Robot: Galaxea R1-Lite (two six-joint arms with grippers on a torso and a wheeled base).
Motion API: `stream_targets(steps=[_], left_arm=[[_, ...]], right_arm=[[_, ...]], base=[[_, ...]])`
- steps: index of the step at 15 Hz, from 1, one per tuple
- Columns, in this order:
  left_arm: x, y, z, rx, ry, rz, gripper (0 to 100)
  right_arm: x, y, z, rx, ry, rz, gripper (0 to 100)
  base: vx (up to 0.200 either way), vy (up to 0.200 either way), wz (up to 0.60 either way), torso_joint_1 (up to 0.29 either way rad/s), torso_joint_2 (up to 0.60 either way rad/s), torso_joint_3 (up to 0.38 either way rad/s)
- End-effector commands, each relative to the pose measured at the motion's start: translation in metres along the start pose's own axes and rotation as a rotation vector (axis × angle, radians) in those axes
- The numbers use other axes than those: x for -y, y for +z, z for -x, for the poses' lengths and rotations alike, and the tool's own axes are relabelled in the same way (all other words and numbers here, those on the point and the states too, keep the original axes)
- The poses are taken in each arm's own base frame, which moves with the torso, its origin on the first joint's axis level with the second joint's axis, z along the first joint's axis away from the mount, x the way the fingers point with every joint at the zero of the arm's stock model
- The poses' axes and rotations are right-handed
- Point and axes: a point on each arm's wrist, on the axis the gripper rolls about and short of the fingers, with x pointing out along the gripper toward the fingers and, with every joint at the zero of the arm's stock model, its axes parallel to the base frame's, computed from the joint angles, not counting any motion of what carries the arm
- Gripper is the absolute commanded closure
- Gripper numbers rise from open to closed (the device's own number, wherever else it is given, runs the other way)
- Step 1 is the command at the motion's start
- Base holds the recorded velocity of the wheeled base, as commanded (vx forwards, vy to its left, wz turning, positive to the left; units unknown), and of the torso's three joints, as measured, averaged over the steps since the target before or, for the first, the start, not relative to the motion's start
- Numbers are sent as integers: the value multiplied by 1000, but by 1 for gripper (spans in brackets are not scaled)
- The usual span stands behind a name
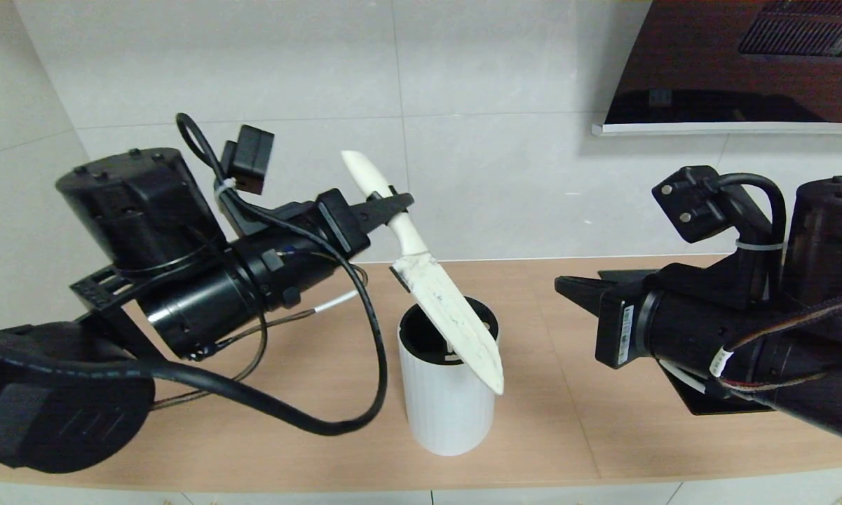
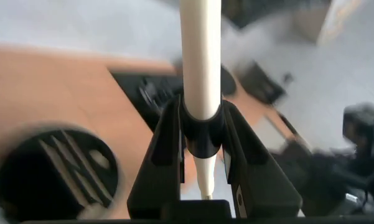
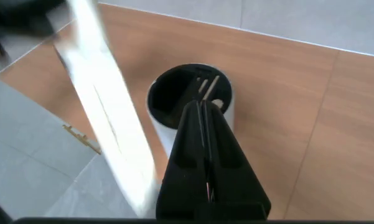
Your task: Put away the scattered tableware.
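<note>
My left gripper (image 1: 396,207) is shut on the handle of a white knife (image 1: 456,315), which hangs tilted with its blade pointing down. The blade crosses over the open top of a white cylindrical holder (image 1: 449,414) with a black inside, standing on the wooden counter (image 1: 252,435). In the left wrist view the fingers (image 2: 168,134) clamp the knife handle (image 2: 201,62). My right gripper (image 1: 568,286) is shut on nothing, level with the holder's top and to its right. In the right wrist view the right gripper (image 3: 202,109) points at the holder (image 3: 168,93), where narrow slots and a round hole show inside, and the knife blade (image 3: 106,112) passes beside it.
A flat black object (image 1: 708,403) lies on the counter under my right arm. A dark range hood (image 1: 736,63) hangs at the upper right against the tiled wall. Bare counter lies on both sides of the holder, and the counter's front edge runs just below it.
</note>
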Motion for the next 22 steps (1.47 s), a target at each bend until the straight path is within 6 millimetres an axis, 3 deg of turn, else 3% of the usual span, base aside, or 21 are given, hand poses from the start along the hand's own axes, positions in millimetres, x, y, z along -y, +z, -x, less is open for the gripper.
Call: stream_targets(steps=[1,4,9,12,16,22], left_arm=[[6,28,16,93,-3,-63,100],[7,39,26,132,12,-197,100],[-5,22,31,68,69,-499,100],[-6,16,28,73,61,-534,100],[-14,4,5,233,54,-584,100],[-24,-12,-6,195,60,-623,100]], right_arm=[[2,-1,-2,-4,-11,0,0],[2,-1,-3,-7,-12,0,0],[2,-5,-6,-20,-16,3,0],[2,-7,-9,-31,-19,6,0],[2,-8,-10,-33,-18,6,0],[2,-8,-9,-33,-19,6,0]], base=[[0,0,0,0,0,0],[0,0,0,0,0,0],[0,0,0,0,0,0],[0,0,0,0,0,0],[0,0,0,0,0,0],[0,0,0,0,0,0]])
